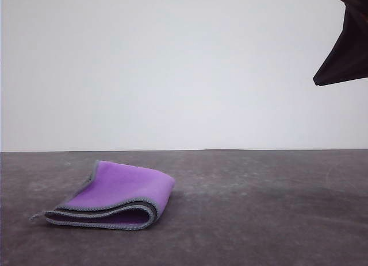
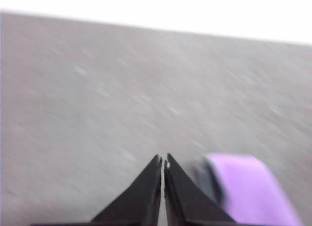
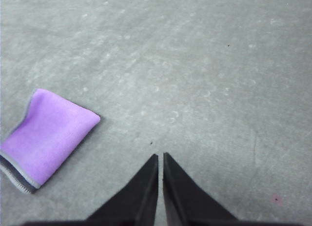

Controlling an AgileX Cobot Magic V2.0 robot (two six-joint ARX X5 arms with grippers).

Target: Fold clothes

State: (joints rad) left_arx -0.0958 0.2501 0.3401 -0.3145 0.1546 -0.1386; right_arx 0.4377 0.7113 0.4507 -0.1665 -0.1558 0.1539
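The clothes (image 1: 118, 196) are one small cloth lying folded over on the dark grey table (image 1: 259, 208), left of centre, purple face up with grey stitched edging along its layered front edge. The right wrist view has the cloth (image 3: 46, 135) off to one side of my right gripper (image 3: 160, 156), which is shut with nothing in it, high above the table. My left gripper (image 2: 164, 160) is shut and empty too, with the cloth (image 2: 248, 189) blurred just beside its fingers. A black gripper part (image 1: 345, 47) hangs at the front view's upper right corner.
A plain white wall (image 1: 172, 65) stands behind the table's far edge. Bare grey table surface stretches to the right of the cloth and in front of it.
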